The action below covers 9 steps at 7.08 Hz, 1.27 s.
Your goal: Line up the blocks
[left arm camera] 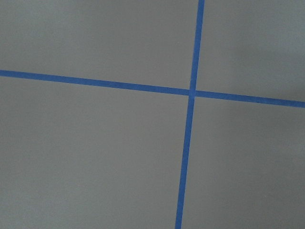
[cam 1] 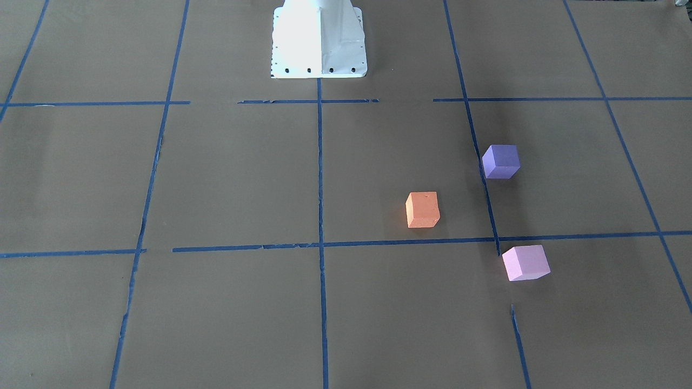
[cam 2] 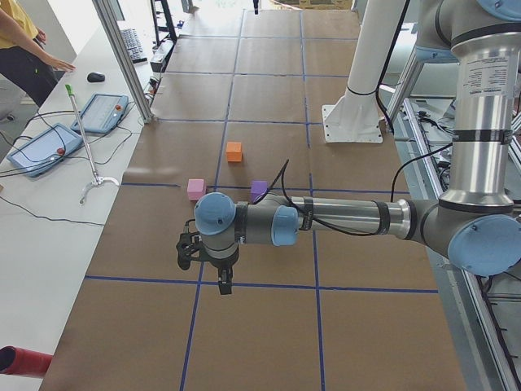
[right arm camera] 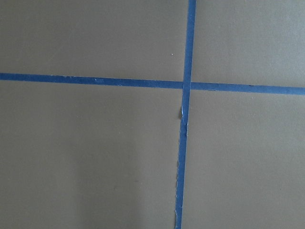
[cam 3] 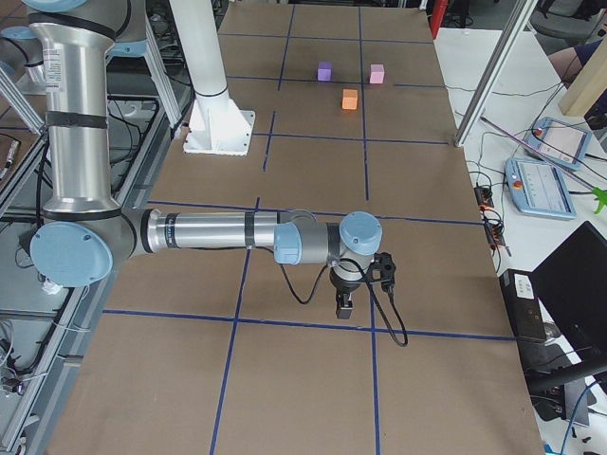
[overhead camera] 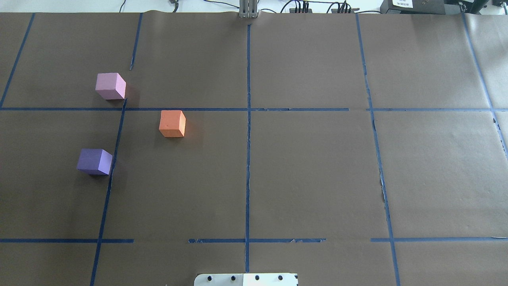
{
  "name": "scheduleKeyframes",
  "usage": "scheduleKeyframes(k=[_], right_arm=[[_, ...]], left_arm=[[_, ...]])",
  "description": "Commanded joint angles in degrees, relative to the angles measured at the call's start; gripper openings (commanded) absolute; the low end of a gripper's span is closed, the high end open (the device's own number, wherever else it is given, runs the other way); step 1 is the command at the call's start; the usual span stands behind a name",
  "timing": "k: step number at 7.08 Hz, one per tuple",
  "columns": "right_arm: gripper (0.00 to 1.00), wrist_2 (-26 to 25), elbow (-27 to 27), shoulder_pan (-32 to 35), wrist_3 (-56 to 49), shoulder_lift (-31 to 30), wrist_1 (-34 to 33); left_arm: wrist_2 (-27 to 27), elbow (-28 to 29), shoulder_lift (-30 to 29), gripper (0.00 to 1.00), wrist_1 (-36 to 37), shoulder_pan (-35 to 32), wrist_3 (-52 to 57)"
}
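Three cubes sit apart on the brown paper, on the robot's left half. The orange block (overhead camera: 172, 123) (cam 1: 422, 209) is nearest the centre line. The dark purple block (overhead camera: 94, 161) (cam 1: 500, 161) is closer to the robot's base. The light pink block (overhead camera: 110, 85) (cam 1: 525, 262) is farthest out. All three also show small in the side views (cam 2: 234, 151) (cam 3: 350, 99). My left gripper (cam 2: 224, 285) shows only in the exterior left view, far from the blocks; I cannot tell if it is open. My right gripper (cam 3: 343, 305) shows only in the exterior right view; I cannot tell its state.
Blue tape lines (overhead camera: 248, 119) divide the brown paper into a grid. The white robot base (cam 1: 318, 40) stands at the table's edge. Both wrist views show only paper and crossing tape. Tablets (cam 2: 45, 147), cables and an operator (cam 2: 20, 41) are at the side bench.
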Motion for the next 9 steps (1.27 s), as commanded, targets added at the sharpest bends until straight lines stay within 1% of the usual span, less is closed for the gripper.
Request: scheduleKeyframes(k=[1, 4, 5, 6, 7, 8, 9], right_arm=[[1.00, 0.0, 0.0, 0.0, 0.0, 0.0, 0.0], [1.00, 0.0, 0.0, 0.0, 0.0, 0.0, 0.0], [1.00, 0.0, 0.0, 0.0, 0.0, 0.0, 0.0], [1.00, 0.0, 0.0, 0.0, 0.0, 0.0, 0.0], [1.00, 0.0, 0.0, 0.0, 0.0, 0.0, 0.0], [1.00, 0.0, 0.0, 0.0, 0.0, 0.0, 0.0], [1.00, 0.0, 0.0, 0.0, 0.0, 0.0, -0.1]], left_arm=[[0.5, 0.4, 0.0, 1.00, 0.5, -0.1, 0.0], [0.0, -0.2, 0.0, 1.00, -1.2, -0.1, 0.3], [0.3, 0.3, 0.5, 1.00, -5.0, 0.3, 0.3], [0.0, 0.3, 0.4, 1.00, -8.1, 2.9, -0.1], [0.4, -0.2, -0.9, 1.00, -10.6, 8.1, -0.6], [0.4, -1.0, -4.4, 1.00, -11.1, 12.3, -8.2], [0.6, -3.1, -7.0, 1.00, -11.2, 17.9, -10.7]])
